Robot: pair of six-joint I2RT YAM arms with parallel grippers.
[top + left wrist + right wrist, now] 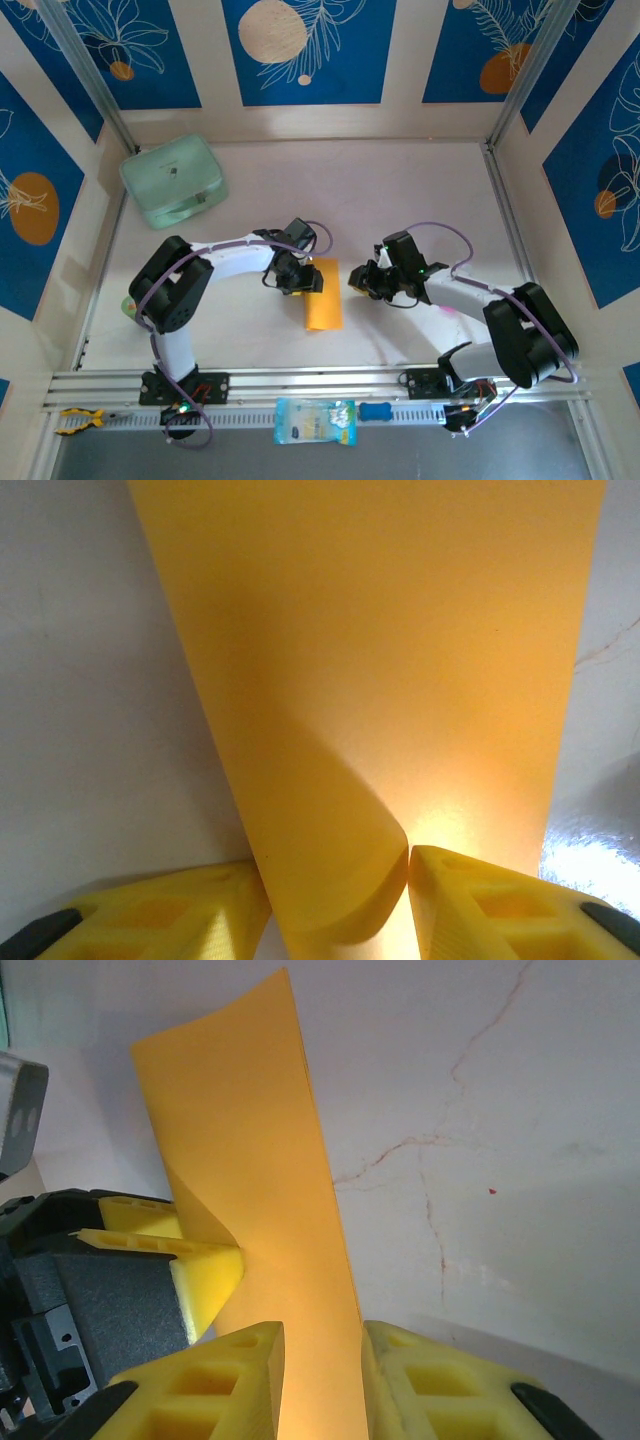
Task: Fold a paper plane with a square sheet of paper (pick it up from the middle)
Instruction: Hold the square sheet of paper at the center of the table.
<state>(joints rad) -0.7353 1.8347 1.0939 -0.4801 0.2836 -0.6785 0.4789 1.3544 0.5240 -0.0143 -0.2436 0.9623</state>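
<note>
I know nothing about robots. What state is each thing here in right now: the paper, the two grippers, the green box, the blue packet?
Thin orange-yellow square sheet of paper: folded into a rectangle, one side curled upward.
Left gripper: partly open around the paper's curled loop.
Right gripper: jaws apart and empty.
Mint-green rounded case: lid shut.
Pale blue packet: lying flat.

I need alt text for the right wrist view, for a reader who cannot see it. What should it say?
An orange-yellow sheet of paper extends from beyond the yellow fingers of the right end effector to the top of the frame, over a white table with thin reddish cracks. At the left, the left end effector is partly open around the sheet's curled edge.
</note>
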